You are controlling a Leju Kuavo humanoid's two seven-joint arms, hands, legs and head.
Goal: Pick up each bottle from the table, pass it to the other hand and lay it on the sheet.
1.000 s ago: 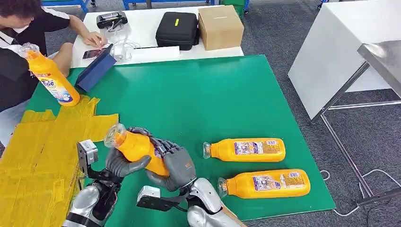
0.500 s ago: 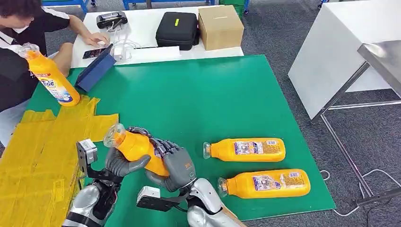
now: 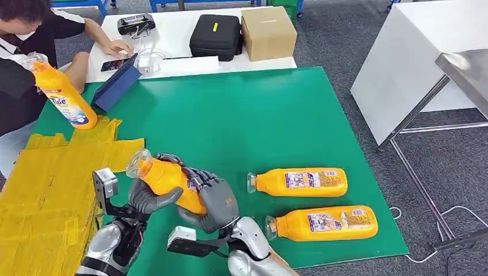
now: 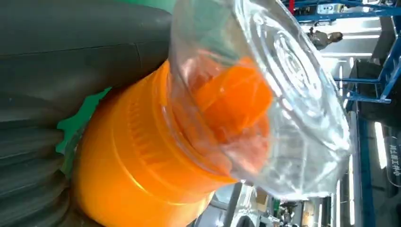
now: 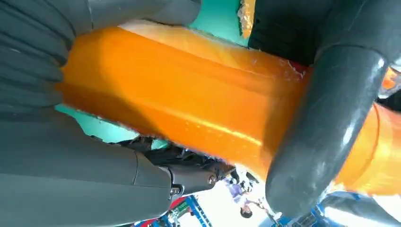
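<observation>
Both the left hand and right hand grip 1 bottle; releasing unevenly could drop it.

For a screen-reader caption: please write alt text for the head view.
Both hands, left hand and right hand, grip one orange bottle above the green table. Two more bottles lie to the right; a yellow sheet lies left.

From my seat, the held bottle sits between my left hand and right hand, two more bottles, the farther bottle and the nearer bottle, lie right of the right hand, and the sheet spreads left of the left hand, another orange bottle standing at its far edge.
</observation>
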